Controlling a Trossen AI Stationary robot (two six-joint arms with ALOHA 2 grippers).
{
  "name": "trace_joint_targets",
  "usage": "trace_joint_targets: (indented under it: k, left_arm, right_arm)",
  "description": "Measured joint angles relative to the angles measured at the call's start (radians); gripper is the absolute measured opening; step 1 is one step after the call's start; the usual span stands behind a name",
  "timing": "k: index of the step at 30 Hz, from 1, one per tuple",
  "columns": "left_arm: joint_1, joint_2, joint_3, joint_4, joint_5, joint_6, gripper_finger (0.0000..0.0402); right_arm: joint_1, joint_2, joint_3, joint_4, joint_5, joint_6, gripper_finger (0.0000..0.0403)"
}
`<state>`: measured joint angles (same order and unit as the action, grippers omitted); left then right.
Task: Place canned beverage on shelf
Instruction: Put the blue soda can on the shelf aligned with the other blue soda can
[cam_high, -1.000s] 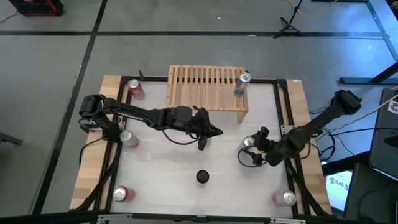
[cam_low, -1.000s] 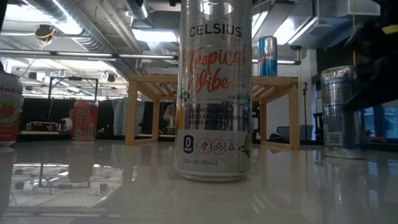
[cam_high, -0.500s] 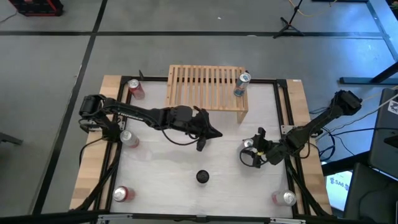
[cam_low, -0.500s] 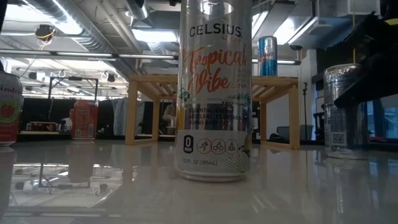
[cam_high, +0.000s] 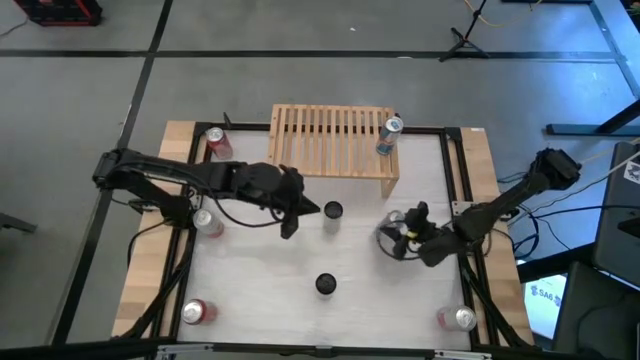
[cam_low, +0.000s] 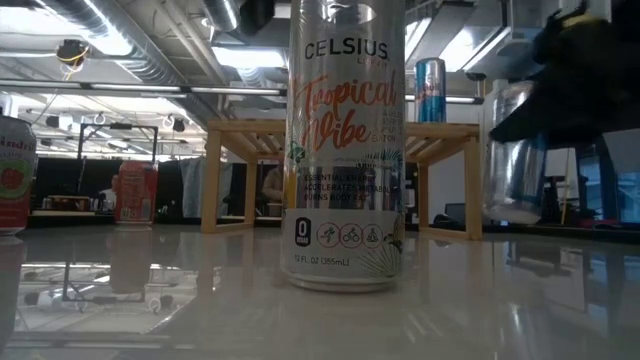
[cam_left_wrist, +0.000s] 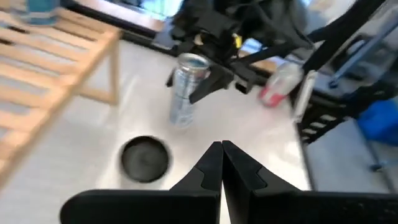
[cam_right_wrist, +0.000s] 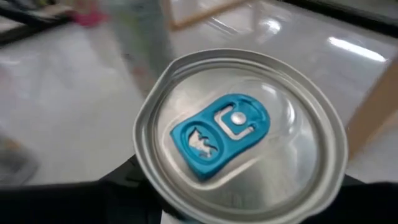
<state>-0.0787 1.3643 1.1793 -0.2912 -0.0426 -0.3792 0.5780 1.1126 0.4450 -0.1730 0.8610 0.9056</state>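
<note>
High view: white desk ringed by grey floor; silver can clasped by right fingers; left fingers closed, empty.

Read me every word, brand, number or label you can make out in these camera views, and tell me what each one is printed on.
"CELSIUS": tall silver can at the front of the low view.
"Tropical Vibe": same can, orange script.
"0": same can, in the black band near the bottom.
"12 FL OZ (355mL)": same can, bottom edge, barely legible.
Fine print mid-can: too small to read.
Red can at the left edge: lettering cut off, unreadable.
Blue can on the shelf: label too small.
</note>
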Motion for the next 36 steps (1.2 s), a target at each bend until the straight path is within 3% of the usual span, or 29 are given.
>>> trace_joint_targets:
  k: [6, 10, 14, 19, 24, 32, 36]
  left_arm:
    - [0.002, -0.016, 0.000, -0.101, -0.034, 0.072, 0.0000]
    - [0.002, -0.045, 0.000, -0.121, -0.078, 0.104, 0.0000]
    - [0.003, -0.092, 0.000, -0.128, -0.127, 0.139, 0.0000]
    - [0.009, -0.120, 0.000, -0.117, -0.131, 0.166, 0.0000]
    - [0.020, -0.122, 0.000, -0.121, -0.122, 0.165, 0.0000]
    - [0.026, -0.122, 0.000, -0.120, -0.090, 0.172, 0.0000]
    - [0.041, -0.122, 0.000, -0.112, -0.054, 0.172, 0.0000]
  right_arm:
    - [-0.119, 0.233, 0.225, -0.196, 0.008, 0.101, 0.0200]
    - [-0.135, 0.389, 0.366, -0.395, 0.081, 0.318, 0.0200]
    - [-0.136, 0.518, 0.455, -0.589, 0.090, 0.542, 0.0200]
    - [-0.141, 0.583, 0.480, -0.603, 0.095, 0.667, 0.0200]
    - [-0.141, 0.596, 0.480, -0.601, 0.106, 0.664, 0.0202]
    - [-0.140, 0.587, 0.479, -0.612, 0.075, 0.657, 0.0352]
    - [-0.139, 0.560, 0.479, -0.615, 0.046, 0.629, 0.0392]
